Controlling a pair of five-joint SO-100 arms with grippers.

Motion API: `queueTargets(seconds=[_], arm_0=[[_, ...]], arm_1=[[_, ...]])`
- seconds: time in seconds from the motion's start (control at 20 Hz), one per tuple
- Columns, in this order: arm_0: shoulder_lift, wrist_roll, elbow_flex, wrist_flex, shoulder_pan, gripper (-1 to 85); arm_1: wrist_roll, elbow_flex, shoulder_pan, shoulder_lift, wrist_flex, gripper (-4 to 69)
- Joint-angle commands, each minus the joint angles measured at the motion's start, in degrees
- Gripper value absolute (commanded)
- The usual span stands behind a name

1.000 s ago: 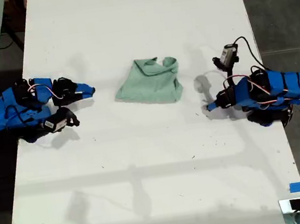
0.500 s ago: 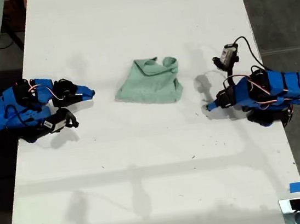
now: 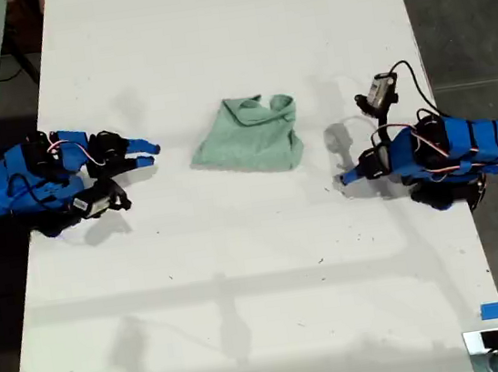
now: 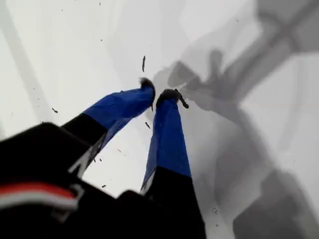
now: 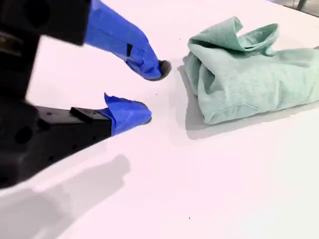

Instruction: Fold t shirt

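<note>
Two hands flank the shirt: my second hand, parted, faces it; my first hand, nearly closed and empty, aims past it.

My second gripper lies low at nine o'clock in the exterior view, jaws parted and empty; my first gripper — at three o'clock there — has tips nearly touching, holding nothing.

Overhead exterior view; wrist views close, low, seemingly oblique.
</note>
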State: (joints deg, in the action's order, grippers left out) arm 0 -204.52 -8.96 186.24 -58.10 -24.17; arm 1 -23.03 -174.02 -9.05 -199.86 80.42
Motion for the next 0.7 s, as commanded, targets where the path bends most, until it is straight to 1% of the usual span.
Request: queueTargets(seconds=[0.0, 0.05, 0.1, 0.15, 0.2, 0.3, 0.35, 0.4, 0.65], arm_0=[[0.09, -0.62, 2.55, -0.26, 4.57, 11.2], [0.09, -0.62, 2.55, -0.26, 6.94, 11.2], [0.09, -0.62, 2.55, -0.26, 9.05, 11.2], [0.09, -0.62, 2.55, -0.26, 10.99, 11.2], [-0.09, -0.62, 2.55, -0.26, 12.83, 11.2], [-0.09, -0.62, 2.55, -0.26, 15.64, 11.2], [-0.09, -0.62, 2.55, -0.26, 16.88, 11.2], [-0.09, -0.62, 2.55, -0.26, 17.75, 11.2], [-0.09, -0.62, 2.55, -0.26, 19.78, 11.2]], arm_1=[[-5.89, -2.99, 3.08, -0.70, -1.32, 10.2], [-12.30, -2.99, 4.31, -0.70, -1.32, 10.2], [-13.54, -2.99, 5.71, -0.70, -1.41, 10.0], [-2.55, -2.99, 7.03, -0.79, -1.41, 9.9], [-1.85, -2.99, 7.65, -0.79, -1.41, 9.8], [-12.66, -2.99, 7.29, -0.79, -1.41, 9.6], [-20.21, -2.99, 7.12, -0.79, -1.41, 9.6], [-24.79, -2.99, 7.03, -0.79, -1.49, 9.5], [-24.61, -2.99, 7.12, -0.79, -1.49, 8.8]])
